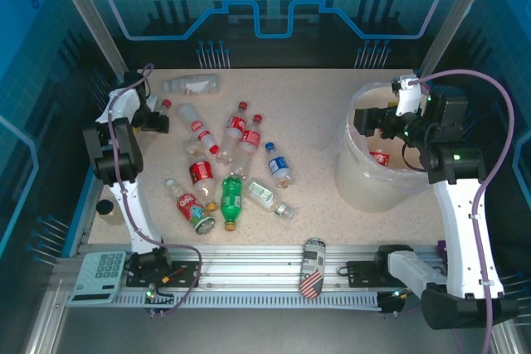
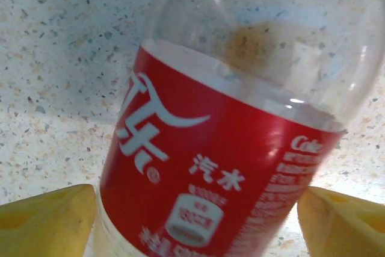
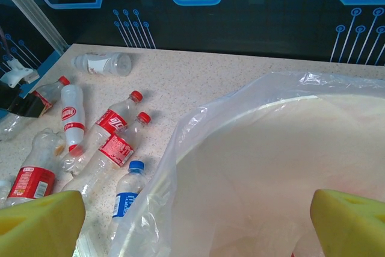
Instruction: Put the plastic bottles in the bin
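Red-labelled and clear, a plastic bottle (image 2: pixel 204 167) lies on the counter (image 2: pixel 54 88) between the wide-set fingers (image 2: pixel 48 221) of the left claw (image 2: pixel 198 218); whether they are pressing on it is unclear. It looks light, thin-walled and slick, so it is probably best pinched across the label. Over the bin (image 3: pixel 258 167), the right claw (image 3: pixel 195 221) gapes empty.

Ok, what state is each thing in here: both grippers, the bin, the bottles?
Left gripper: fingers flank a red-labelled bottle; grip unclear.
Right gripper: open, empty, above the bin.
Bin: upright, bag-lined.
Binned bottle: lying inside the bin.
Green bottle: lying down, capped.
Blue-labelled bottle: lying down, capped.
Other loose bottles: lying flat, outside the bin.
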Available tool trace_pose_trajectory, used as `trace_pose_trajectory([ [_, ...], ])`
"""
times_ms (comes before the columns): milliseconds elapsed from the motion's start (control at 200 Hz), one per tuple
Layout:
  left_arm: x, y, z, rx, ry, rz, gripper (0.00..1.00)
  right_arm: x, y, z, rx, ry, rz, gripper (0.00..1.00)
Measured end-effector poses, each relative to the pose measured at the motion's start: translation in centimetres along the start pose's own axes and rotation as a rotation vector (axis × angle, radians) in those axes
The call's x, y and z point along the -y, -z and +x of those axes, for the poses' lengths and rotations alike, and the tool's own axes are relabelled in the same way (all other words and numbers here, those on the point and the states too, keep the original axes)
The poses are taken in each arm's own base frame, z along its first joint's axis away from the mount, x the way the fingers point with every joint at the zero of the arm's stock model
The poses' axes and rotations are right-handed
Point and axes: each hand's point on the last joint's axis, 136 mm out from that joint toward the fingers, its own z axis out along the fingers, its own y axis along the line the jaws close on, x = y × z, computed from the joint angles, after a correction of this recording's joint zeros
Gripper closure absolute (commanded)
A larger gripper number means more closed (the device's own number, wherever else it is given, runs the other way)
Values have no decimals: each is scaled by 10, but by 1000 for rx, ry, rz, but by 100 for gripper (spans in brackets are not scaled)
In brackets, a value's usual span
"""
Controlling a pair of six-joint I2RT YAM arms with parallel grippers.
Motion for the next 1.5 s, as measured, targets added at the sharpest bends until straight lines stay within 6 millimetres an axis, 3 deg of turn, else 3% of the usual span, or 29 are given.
trace_pose_trajectory([
  [205, 6, -16, 22, -59, 25, 11, 36, -1, -5, 2, -16, 1, -4, 1],
  [290, 6, -15, 22, -48, 42, 9, 42, -4, -6, 4, -23, 8, -10, 1],
  [495, 7, -4, 31, -36, 89, 6, 45, -8, -6, 8, -41, 15, -8, 1],
  [625, 4, 26, 25, 29, 127, -3, 46, -10, -2, 1, -25, 19, -6, 4],
  [800, 12, 96, 8, 199, 139, -18, 46, -18, 8, -14, 14, -4, -24, 8],
  [911, 49, 142, 3, 318, 66, 6, 48, -31, 8, -19, 15, -21, -77, 11],
  [1056, 138, 192, 6, 429, -85, 118, 52, -66, -10, -20, -29, 1, -190, 13],
  [1161, 195, 215, 18, 466, -153, 246, 53, -100, -28, -18, -75, 36, -277, 13],
  [1291, 242, 236, 40, 485, -185, 419, 53, -138, -50, -15, -120, 73, -360, 13],
  [1501, 315, 271, 81, 492, -252, 767, 54, -173, -88, -12, -170, 60, -459, 13],
])
